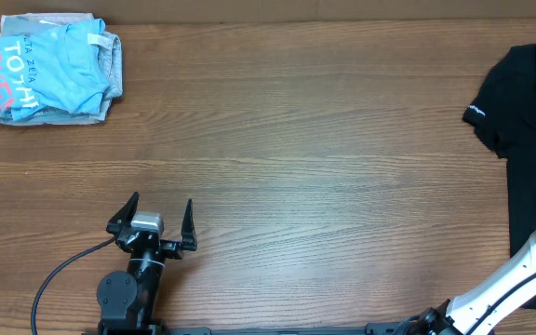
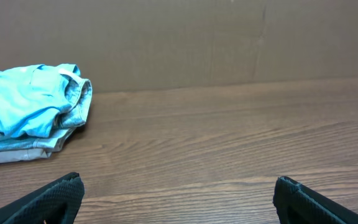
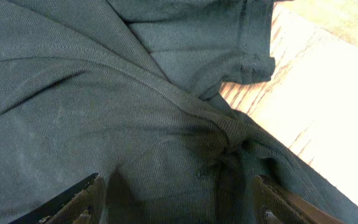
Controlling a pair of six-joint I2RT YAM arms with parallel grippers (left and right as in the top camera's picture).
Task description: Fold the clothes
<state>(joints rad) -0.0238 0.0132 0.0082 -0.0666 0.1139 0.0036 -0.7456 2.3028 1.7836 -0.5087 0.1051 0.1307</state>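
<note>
Both claws open; black T-shirt (image 1: 529, 140) at the right edge of the table (image 1: 296, 140).

From overhead, my left claw (image 1: 162, 201) hangs spread over bare wood at the near left, well apart from the shirt, which shows a small white logo (image 1: 474, 111) on its left side. My right arm (image 1: 519, 279) reaches from the near right onto the dark cloth, and I cannot make out its claw there. A folded pile (image 1: 49, 67) of light blue cloth sits in the far left corner. In my left wrist view, my fingers (image 2: 48, 199) stand wide with nothing between them, and the folded pile (image 2: 30, 109) lies far left by a brown wall (image 2: 197, 43). In my right wrist view, my right claw (image 3: 176, 202) has its jaws apart on either side of a bunched ridge of the black T-shirt (image 3: 73, 93), not pinching it. A sleeve hem (image 3: 253, 62) lies on the wood at the far right.
</note>
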